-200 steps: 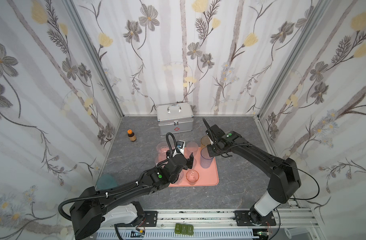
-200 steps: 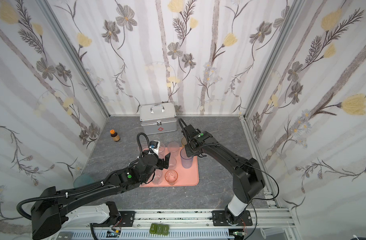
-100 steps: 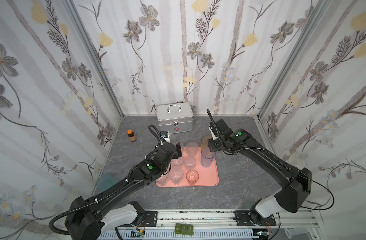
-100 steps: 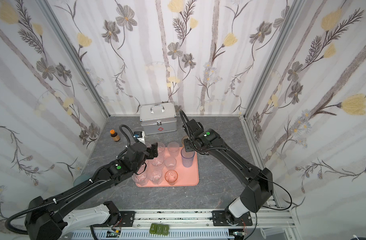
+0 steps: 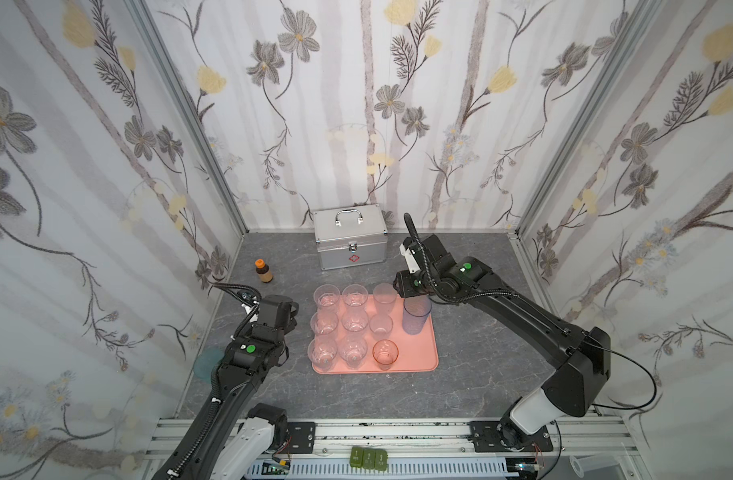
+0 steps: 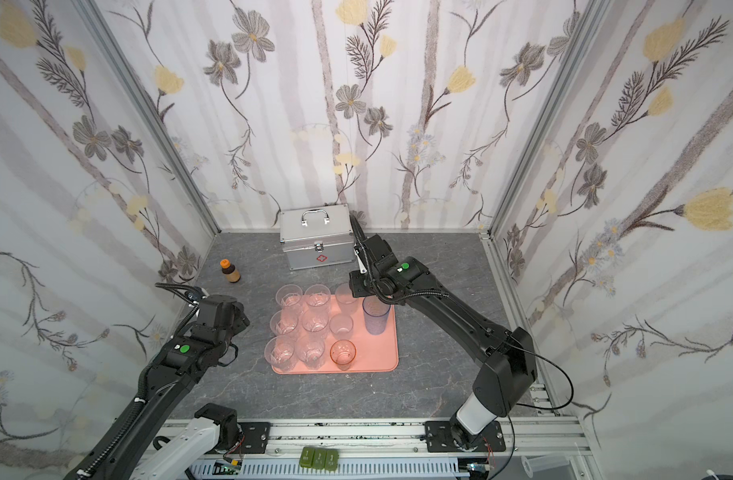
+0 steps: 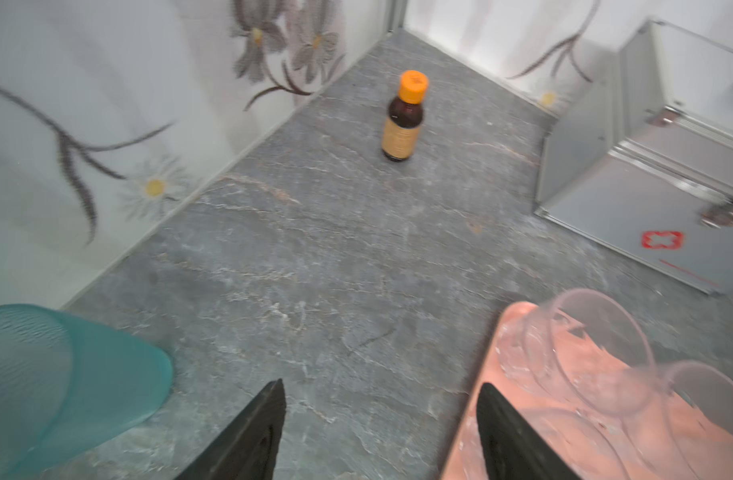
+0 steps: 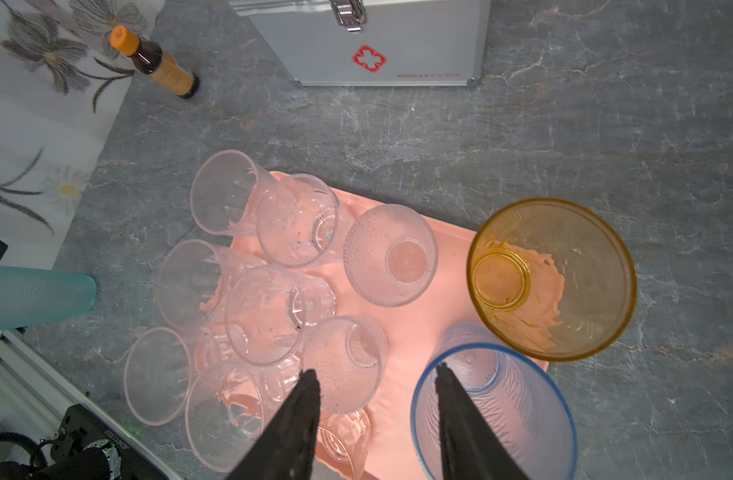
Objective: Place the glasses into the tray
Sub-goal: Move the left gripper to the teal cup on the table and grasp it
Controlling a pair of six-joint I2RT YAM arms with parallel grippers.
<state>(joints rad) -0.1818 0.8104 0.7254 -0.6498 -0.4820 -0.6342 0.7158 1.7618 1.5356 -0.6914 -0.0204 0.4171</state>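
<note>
Glasses point(image 5: 354, 322) stand in rows on the pink tray point(image 5: 419, 361); a teal glass point(image 7: 65, 374) sits off it on the counter point(image 7: 335, 270). Left hand point(image 7: 381, 382), fingers apart and empty, tilts down toward bare counter between them. Right hand point(image 8: 375, 369), arm stretched forward, hangs over the tray's blue glass point(image 8: 502, 415), fingers apart, gripping nothing.
</note>
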